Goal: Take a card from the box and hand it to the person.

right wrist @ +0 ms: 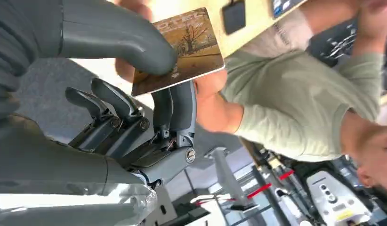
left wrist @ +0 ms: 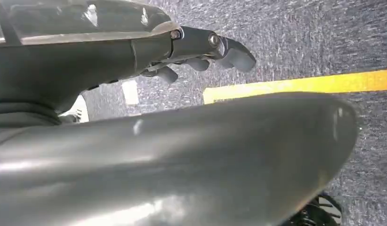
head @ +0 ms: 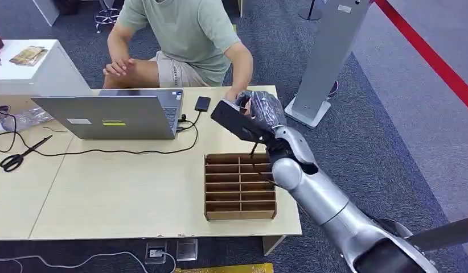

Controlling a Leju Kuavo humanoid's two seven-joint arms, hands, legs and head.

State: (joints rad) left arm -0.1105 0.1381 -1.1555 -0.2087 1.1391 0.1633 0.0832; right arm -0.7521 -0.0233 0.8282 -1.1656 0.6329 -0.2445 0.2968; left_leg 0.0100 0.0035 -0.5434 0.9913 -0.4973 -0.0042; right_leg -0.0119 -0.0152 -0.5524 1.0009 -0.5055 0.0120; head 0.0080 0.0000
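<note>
I stand at a pale wooden table (head: 135,187) on dark grey carpet, with a red line running across the floor off to my right. Far left on the table lie a pair of scissors (head: 21,154) and a loop of black cable; next along is an open laptop (head: 115,116) with its back to me, then a black phone (head: 202,103) just beside it, and nearer me the brown compartmented box (head: 240,186), whose slots look empty from up here, though I cannot be sure. Across the table sits the person (head: 186,40), one arm reaching down toward the table edge. My right hand (head: 255,114) is raised above the far right part of the table, past the box, and the right wrist view shows it pinching the card (right wrist: 182,52) between thumb and fingers (right wrist: 175,108), the remaining fingers loosely curled below. The person's hand (right wrist: 208,84) sits just behind the card's far edge, seemingly touching it. So I judge the pick as done and the handover as the step in hand. What comes next, I think, is to hold steady until their grip is firm, then ease my thumb off so the card slides free without bending. Nothing stands between us; only the phone and the laptop cable lie under that reach. My left hand (left wrist: 201,52) hangs low over the carpet by a yellow floor strip (left wrist: 300,84), fingers extended and holding nothing.
</note>
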